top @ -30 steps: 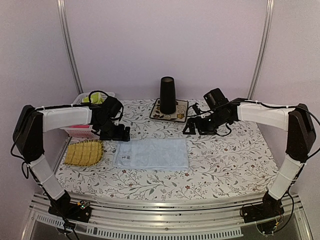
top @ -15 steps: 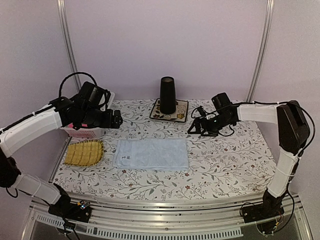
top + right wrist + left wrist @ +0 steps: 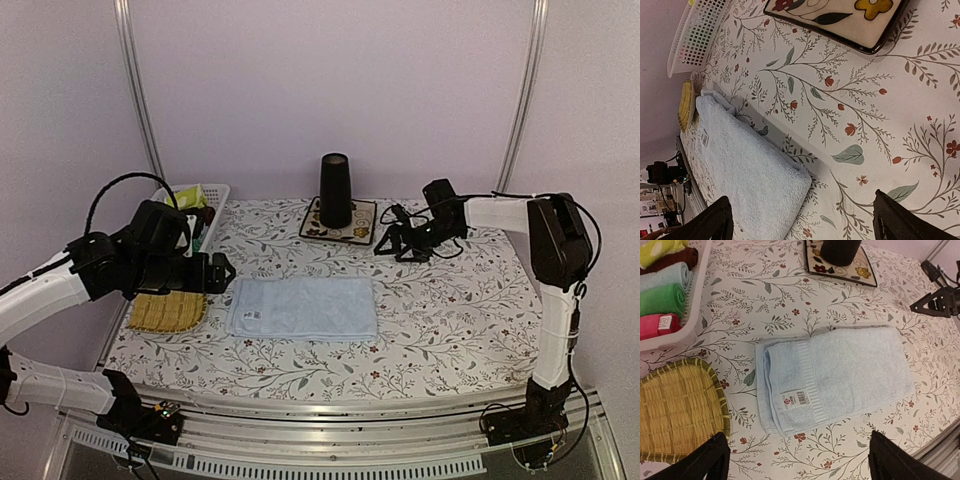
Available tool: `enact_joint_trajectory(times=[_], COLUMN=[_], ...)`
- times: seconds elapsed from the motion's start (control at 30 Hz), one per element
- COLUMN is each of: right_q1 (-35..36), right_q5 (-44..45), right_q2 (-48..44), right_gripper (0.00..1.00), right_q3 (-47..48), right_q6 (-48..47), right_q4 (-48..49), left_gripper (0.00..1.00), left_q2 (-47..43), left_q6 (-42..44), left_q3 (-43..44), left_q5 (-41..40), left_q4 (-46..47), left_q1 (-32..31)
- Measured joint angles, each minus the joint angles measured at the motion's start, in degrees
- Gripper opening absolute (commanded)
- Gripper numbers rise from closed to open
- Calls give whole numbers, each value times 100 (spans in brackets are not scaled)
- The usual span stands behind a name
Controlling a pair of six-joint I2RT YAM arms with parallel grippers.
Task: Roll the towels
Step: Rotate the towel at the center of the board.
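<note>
A light blue towel [image 3: 303, 308] lies folded flat mid-table, not yet rolled; the left gripper [image 3: 222, 272] hovers just beside its left edge, the right gripper [image 3: 390, 245] beyond its far right corner, both wide open and empty, so the next move is likely pinching an edge to start rolling.

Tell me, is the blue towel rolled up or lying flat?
Lying flat, folded, not rolled. The blue towel lies on the tablecloth, with stacked layers showing along its left edge and its label facing up.

The flat towel [image 3: 840, 372] is light blue, the corner towel [image 3: 657, 250] seemingly yellow-green with pale spots.
</note>
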Motion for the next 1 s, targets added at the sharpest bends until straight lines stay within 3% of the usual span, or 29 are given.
enact_joint_trajectory(times=[0.27,0.7,1.0], right_q1=[-35,76,389], right_q5=[-258,-533,-844], right_q2=[254,761,1003], right_gripper=[89,79,69], right_q3=[151,256,470], right_q6=[-203,-494,-577], right_q4=[-297,-647,-656], left_gripper=[97,95,86], left_q2=[164,2055,3130], left_q6=[-59,-114,-302], left_q3=[-122,-258,-201], left_q5=[129,623,804], left_q4=[74,1145,1641], left_q1=[-144,-157,-17])
